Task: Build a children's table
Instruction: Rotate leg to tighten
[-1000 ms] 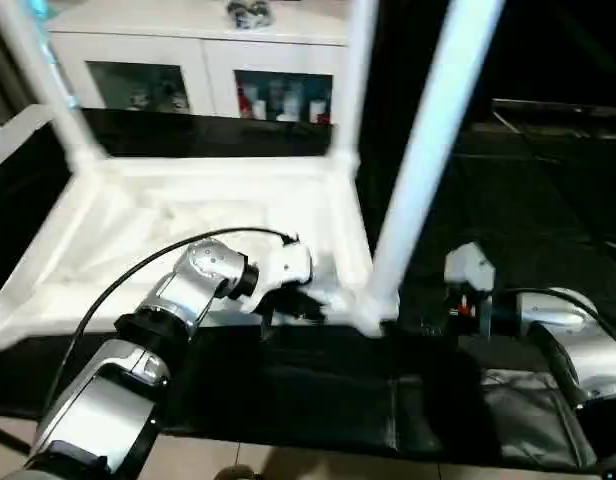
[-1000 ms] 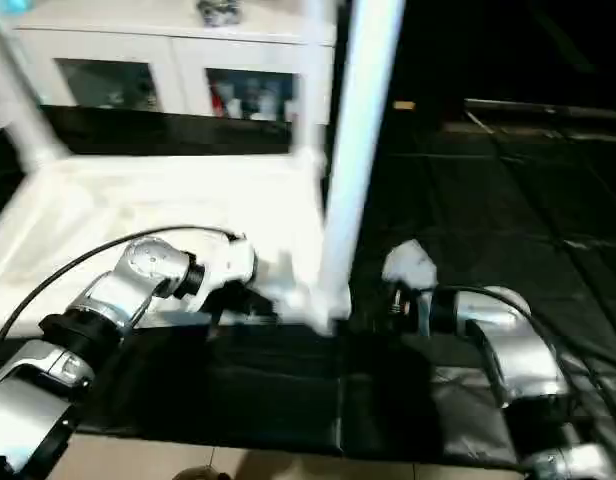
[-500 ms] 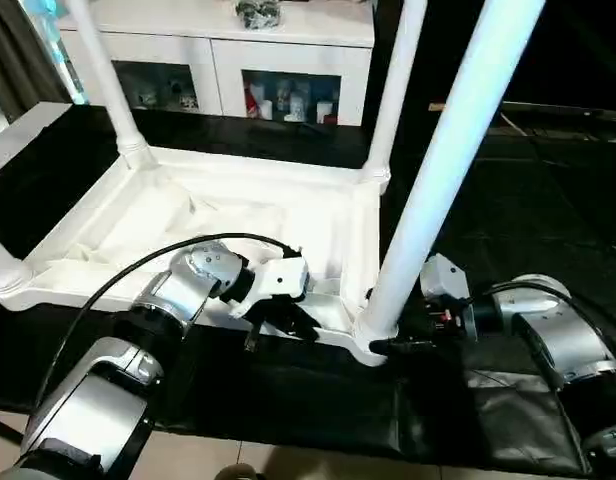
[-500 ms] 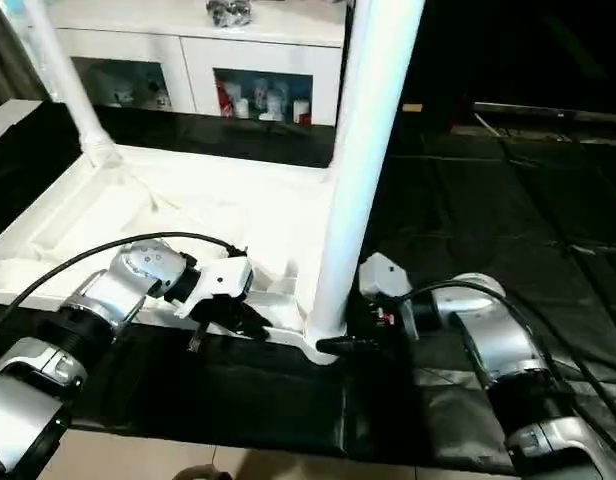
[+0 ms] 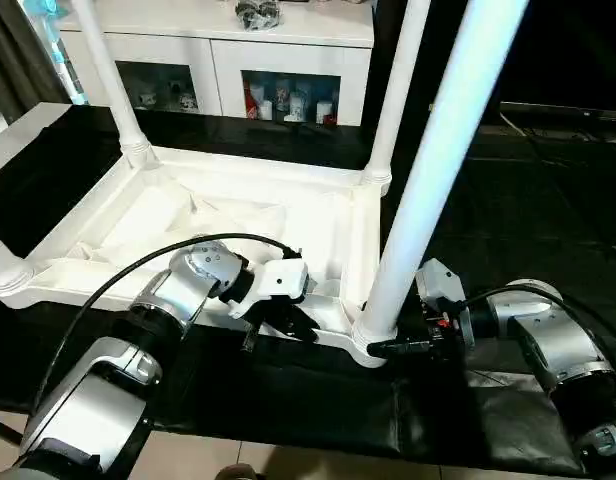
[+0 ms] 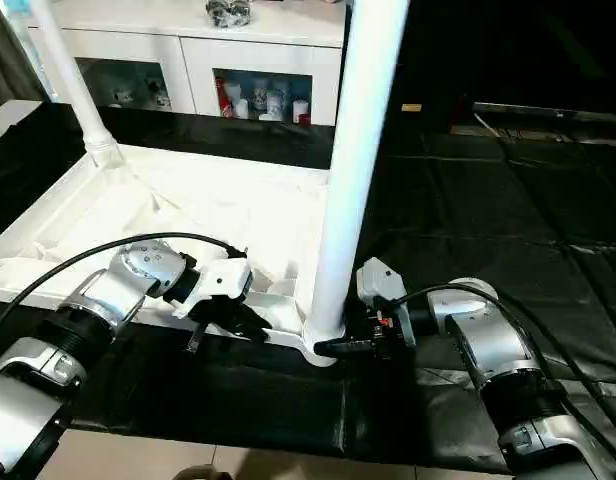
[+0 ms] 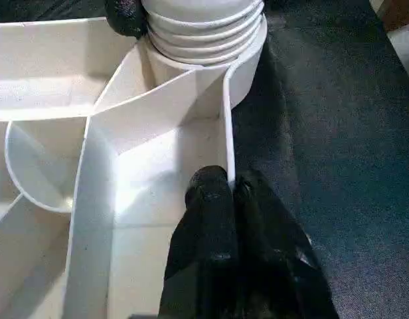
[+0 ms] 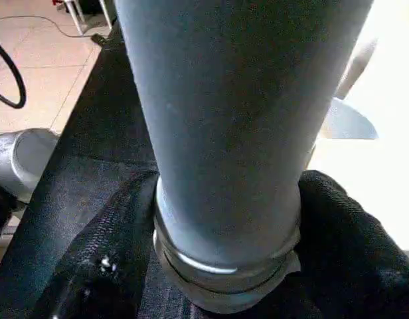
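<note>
The tabletop [image 5: 238,215] lies upside down; a leg [image 5: 428,170] stands upright in its near right corner socket. The leg's base is clasped between the right gripper's [image 6: 333,347] fingers [image 8: 105,266]. The left gripper [image 5: 278,325] is pinched on the near rim beside it.

We saw a white tabletop [image 5: 238,215] with white legs [image 5: 428,170], black end effector fingers [image 7: 214,219], silver forearms [image 5: 178,290], a black floor mat [image 5: 508,220] and a white cabinet [image 5: 218,50].
</note>
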You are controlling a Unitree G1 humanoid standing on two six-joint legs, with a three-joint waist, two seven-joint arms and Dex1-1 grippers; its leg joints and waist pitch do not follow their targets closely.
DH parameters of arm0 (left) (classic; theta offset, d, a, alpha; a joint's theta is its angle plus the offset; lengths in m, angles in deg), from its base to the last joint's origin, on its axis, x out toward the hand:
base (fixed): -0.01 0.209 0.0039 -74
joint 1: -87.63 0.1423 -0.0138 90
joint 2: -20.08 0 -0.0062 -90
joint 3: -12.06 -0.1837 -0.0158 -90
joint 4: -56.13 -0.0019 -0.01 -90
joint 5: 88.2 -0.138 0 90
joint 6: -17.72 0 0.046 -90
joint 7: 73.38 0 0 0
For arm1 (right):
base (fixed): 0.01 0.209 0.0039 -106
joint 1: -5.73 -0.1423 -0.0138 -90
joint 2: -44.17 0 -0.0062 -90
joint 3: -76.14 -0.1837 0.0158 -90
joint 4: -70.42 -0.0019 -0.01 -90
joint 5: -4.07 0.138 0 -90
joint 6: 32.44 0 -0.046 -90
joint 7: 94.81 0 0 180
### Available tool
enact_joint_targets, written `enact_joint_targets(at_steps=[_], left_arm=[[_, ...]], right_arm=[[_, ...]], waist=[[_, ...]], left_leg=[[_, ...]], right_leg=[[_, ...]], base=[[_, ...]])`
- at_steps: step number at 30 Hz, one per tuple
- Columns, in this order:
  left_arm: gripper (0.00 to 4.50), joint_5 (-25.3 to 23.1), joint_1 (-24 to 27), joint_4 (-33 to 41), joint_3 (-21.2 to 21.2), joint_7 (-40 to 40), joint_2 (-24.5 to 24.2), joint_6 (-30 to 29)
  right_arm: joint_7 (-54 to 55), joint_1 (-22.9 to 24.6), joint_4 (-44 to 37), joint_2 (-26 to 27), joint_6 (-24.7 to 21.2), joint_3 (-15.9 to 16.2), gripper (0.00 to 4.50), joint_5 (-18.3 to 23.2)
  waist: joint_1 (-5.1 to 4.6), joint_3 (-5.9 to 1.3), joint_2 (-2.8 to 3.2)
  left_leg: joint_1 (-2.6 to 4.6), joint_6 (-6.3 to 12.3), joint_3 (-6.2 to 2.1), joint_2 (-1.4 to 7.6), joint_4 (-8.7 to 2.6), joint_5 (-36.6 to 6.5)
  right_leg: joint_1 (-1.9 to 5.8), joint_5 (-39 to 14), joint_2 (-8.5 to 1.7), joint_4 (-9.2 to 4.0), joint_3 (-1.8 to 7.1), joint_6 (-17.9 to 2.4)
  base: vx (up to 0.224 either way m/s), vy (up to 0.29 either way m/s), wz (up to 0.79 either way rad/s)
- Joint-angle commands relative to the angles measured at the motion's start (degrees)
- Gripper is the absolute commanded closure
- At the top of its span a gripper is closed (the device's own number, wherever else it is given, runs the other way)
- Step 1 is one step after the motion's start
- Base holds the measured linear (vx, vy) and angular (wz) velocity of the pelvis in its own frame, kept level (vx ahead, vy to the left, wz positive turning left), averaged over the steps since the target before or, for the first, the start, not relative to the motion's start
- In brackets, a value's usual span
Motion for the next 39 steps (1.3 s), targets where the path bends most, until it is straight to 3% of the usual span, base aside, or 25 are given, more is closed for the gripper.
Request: enact_joint_targets(at_steps=[1, 4, 6, 11, 12, 15, 18, 21, 23, 25, 30, 36, 39], left_arm=[[4.50, -0.5, 0.4, 1.2, -1.6, -1.2, 0.9, -0.7], [4.50, 1.7, 0.5, 2.1, 0.6, 0.6, 2.4, -5.6], [4.50, 3.6, 0.2, 3.0, 3.5, 6.0, 5.0, -11.3], [4.50, 3.3, -0.8, 2.3, 6.3, 15.8, 8.4, -15.3], [4.50, 3.8, -1.4, 2.1, 8.2, 21.4, 10.7, -17.9], [4.50, 4.3, -1.9, 2.2, 10.5, 28.0, 13.6, -20.5], [4.50, 3.2, -2.6, 2.2, 12.6, 37.8, 17.7, -23.1], [4.50, 2.2, -3.0, 1.9, 12.9, 41.4, 18.8, -23.3], [4.50, 0.8, -3.2, 1.9, 12.2, 42.9, 18.9, -23.0], [4.50, 0.1, -3.2, 2.2, 11.6, 43.0, 18.9, -23.1], [4.50, 0.0, -2.1, 4.0, 10.2, 39.1, 17.5, -22.6], [4.50, 0.2, 0.8, 5.7, 8.4, 31.9, 13.7, -21.2], [4.50, 0.8, 1.1, 5.4, 8.7, 29.5, 12.6, -20.5]], right_arm=[[-0.4, 0.3, -1.3, 0.2, -0.6, -0.4, 1.73, 1.0], [1.5, 1.7, -2.8, 1.3, -2.3, -1.3, 1.74, 2.0], [10.4, 1.9, -3.0, 5.0, -5.4, -4.0, 1.75, 2.4], [22.5, 1.4, -2.3, 10.3, -7.2, -6.6, 1.75, 1.3], [30.2, 1.2, -2.1, 14.3, -8.9, -8.1, 1.75, 1.0], [37.8, 1.3, -2.1, 18.7, -9.7, -9.3, 1.75, 0.3], [46.8, 0.3, -0.4, 24.0, -10.0, -9.1, 1.76, -2.8], [50.2, -0.8, 1.3, 25.4, -9.3, -8.9, 1.76, -4.3], [52.1, -1.6, 2.2, 26.4, -9.0, -9.5, 1.76, -4.5], [52.7, -1.7, 2.2, 26.9, -9.0, -9.9, 1.20, -4.8], [53.1, -0.4, 0.8, 25.6, -7.4, -10.4, 0.63, -5.6], [44.8, 3.1, -2.6, 18.4, -3.6, -11.9, 0.12, -4.1], [39.7, 4.4, -4.0, 15.2, -2.7, -11.8, 0.03, -3.1]], waist=[[-0.31, -4.22, -0.13], [-0.25, -4.15, -0.33], [-0.35, -4.02, -0.40], [-1.66, -3.80, -0.71], [-2.17, -3.79, -0.60], [-3.27, -4.01, -0.86], [-3.57, -4.13, -0.72], [-3.58, -4.23, -0.52], [-3.51, -4.23, -0.61], [-3.60, -4.22, -0.44], [-3.55, -4.11, -0.42], [-3.30, -4.24, -0.58], [-3.16, -4.19, -0.62]], left_leg=[[0.84, 2.48, -0.31, 2.07, -3.96, -15.4], [0.80, 2.59, -0.27, 2.07, -3.94, -15.0], [0.81, 2.27, -0.35, 2.04, -4.04, -15.1], [0.63, 0.82, -0.62, 1.52, -4.23, -16.9], [0.63, 0.68, -0.63, 1.49, -4.20, -16.9], [0.18, 0.47, -0.71, 1.15, -4.12, -14.9], [0.08, 1.68, -0.54, 1.19, -3.94, -12.2], [0.29, 2.11, -0.32, 1.09, -3.81, -11.7], [0.38, 2.55, -0.28, 1.14, -3.81, -11.6], [0.34, 2.83, -0.30, 1.20, -3.91, -11.5], [0.43, 2.62, -0.29, 1.20, -4.02, -12.9], [0.17, 4.14, -0.17, 1.27, -3.78, -10.6], [0.20, 4.59, -0.15, 1.30, -3.76, -10.9]], right_leg=[[3.01, -15.9, -3.61, -3.97, 2.79, -12.8], [3.04, -16.4, -3.64, -3.95, 2.81, -12.7], [2.93, -18.4, -3.72, -4.15, 2.78, -12.2], [2.95, -25.2, -3.76, -5.09, 2.41, -9.1], [2.79, -25.0, -3.73, -5.07, 2.51, -9.0], [3.01, -24.2, -3.66, -5.00, 2.31, -8.6], [2.88, -18.8, -3.36, -4.53, 2.52, -9.9], [2.88, -17.0, -3.31, -4.57, 2.60, -10.5], [2.94, -16.0, -3.27, -4.53, 2.64, -10.7], [2.98, -14.5, -3.21, -4.37, 2.63, -11.1], [3.02, -16.4, -3.33, -4.65, 2.68, -10.5], [3.22, -11.4, -3.31, -4.07, 2.80, -11.8], [3.35, -11.8, -3.34, -4.15, 2.76, -11.9]], base=[[0.000, 0.000, 0.00], [0.000, 0.000, 0.00], [0.000, 0.000, 0.00], [0.000, 0.000, 0.00], [0.000, 0.000, 0.00], [0.000, 0.000, 0.00], [0.000, 0.000, 0.00], [0.000, 0.000, 0.00], [0.000, 0.000, 0.00], [0.000, 0.000, 0.00], [0.000, 0.000, 0.00], [0.000, 0.000, 0.00], [0.000, 0.000, 0.00]])
